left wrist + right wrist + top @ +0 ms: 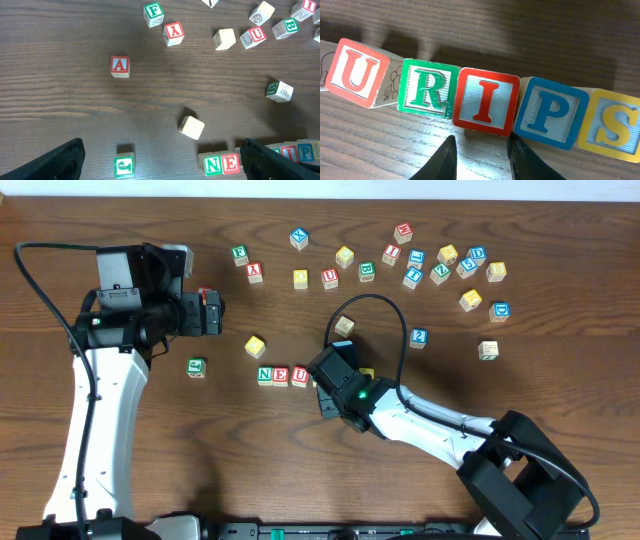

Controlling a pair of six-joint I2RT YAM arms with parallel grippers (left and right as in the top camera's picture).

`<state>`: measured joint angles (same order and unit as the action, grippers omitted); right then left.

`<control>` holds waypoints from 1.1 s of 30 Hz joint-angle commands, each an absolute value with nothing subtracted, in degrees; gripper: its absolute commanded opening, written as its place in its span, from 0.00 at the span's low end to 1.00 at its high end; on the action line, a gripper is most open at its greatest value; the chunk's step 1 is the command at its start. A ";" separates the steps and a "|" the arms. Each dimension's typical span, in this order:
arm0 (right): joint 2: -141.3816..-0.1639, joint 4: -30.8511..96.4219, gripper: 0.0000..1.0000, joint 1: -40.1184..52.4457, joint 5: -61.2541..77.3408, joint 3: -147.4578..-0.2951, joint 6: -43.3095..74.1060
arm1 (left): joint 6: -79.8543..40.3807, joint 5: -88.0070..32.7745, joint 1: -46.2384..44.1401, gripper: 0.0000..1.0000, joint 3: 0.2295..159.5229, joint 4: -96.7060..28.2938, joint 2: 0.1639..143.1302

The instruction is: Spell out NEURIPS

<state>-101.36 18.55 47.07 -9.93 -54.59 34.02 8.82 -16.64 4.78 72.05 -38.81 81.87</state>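
- The jaws of my right claw (480, 150) stand apart and grip nothing. Their tips sit just on the near side of the red I block (486, 102).
- In the right wrist view I read U (357, 72), R (426, 90), that I, then P (551, 112) and S (612, 125), shoulder to shoulder in one slightly slanted line.
- Overhead, N (265, 375) and E (282, 375) sit just left of U. The claw hides the rest of the row, which lies near the middle of the table (120, 220).
- My left claw (162, 150) is spread wide and empty, hanging to the left, well apart from the row.
- Loose blocks (447, 254) lie scattered far right.
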 commanded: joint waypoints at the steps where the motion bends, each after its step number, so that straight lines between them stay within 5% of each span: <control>1: -101.84 18.17 0.28 46.96 -10.83 -55.66 33.10 | 8.45 -17.39 4.91 0.97 72.97 -38.98 81.67; 33: -101.84 18.11 0.29 46.98 -8.88 -55.66 33.30 | 8.47 -17.39 4.91 0.98 72.97 -38.98 81.67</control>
<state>-101.36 18.39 47.07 -6.81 -54.61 33.85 8.82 -16.64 4.78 72.05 -38.81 81.87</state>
